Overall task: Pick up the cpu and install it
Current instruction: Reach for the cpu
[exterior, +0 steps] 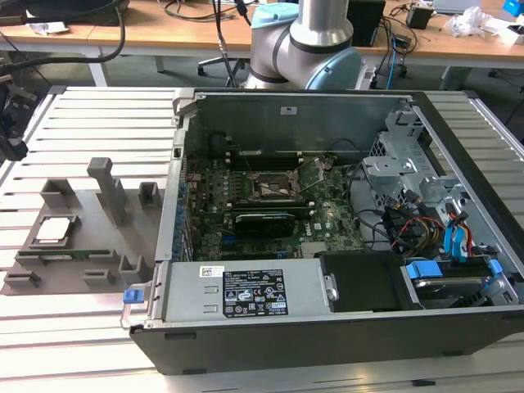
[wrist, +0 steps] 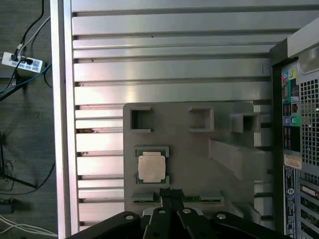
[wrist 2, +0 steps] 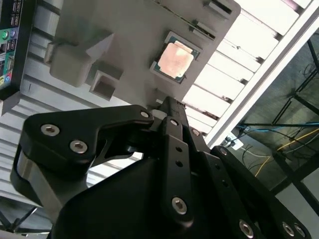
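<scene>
A: Well, where does the cpu (exterior: pixel 51 229) (wrist: pixel 151 167), the small flat square chip with a silvery-grey metal top and dark green rim, lie?

B: Flat in a shallow square pocket of the grey plastic fixture plate (exterior: pixel 86 239), metal top up. That plate rests on the slatted aluminium surface (exterior: pixel 90 115). It is just beside the open black computer case (exterior: pixel 327 336), at the exterior view's left of it.

A: And the black two-fingered tool (wrist: pixel 172 191) (wrist 2: pixel 167 103)?

B: In both wrist views its fingers are pressed together with nothing between them. It hangs over the fixture plate, its tips near the chip's pocket but apart from the chip. Nothing touches the cpu.

A: What else stands on that plate?

B: Raised grey blocks and open-topped square holders around the chip, and one taller upright post (exterior: pixel 104 184) toward the case.

A: How does the case look?

B: It lies on its side with the cover off. The green motherboard (exterior: pixel 246 225) shows inside, and its dark metal socket frame (exterior: pixel 274 190) sits near the board's middle. Whether that frame is open I cannot tell. Bundled cables and blue clips crowd the drive bay (exterior: pixel 426 205) at the exterior view's right. A silver power supply box (exterior: pixel 246 299) with a label lies along the near wall.

A: The arm?

B: The grey and pale-blue robot arm joint (exterior: pixel 307 41) rises behind the case.
</scene>
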Tool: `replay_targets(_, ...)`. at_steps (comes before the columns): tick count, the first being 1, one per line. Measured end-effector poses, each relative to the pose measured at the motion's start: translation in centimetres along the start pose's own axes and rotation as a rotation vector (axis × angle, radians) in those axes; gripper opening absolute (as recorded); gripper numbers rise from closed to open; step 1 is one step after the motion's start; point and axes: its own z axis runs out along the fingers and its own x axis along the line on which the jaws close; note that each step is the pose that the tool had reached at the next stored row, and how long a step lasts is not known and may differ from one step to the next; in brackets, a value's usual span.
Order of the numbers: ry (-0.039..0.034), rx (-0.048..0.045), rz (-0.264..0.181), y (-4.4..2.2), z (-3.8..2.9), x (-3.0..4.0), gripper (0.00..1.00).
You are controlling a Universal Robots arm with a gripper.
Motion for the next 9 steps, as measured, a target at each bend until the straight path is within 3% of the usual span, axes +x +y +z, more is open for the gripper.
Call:
replay_targets(3,-0.0002,-0.0001,0.000,-0.01,0.39,0.63,0.11)
replay_targets(9,-0.0001,0.0000,0.000,-0.02,0.40,0.71,0.11)
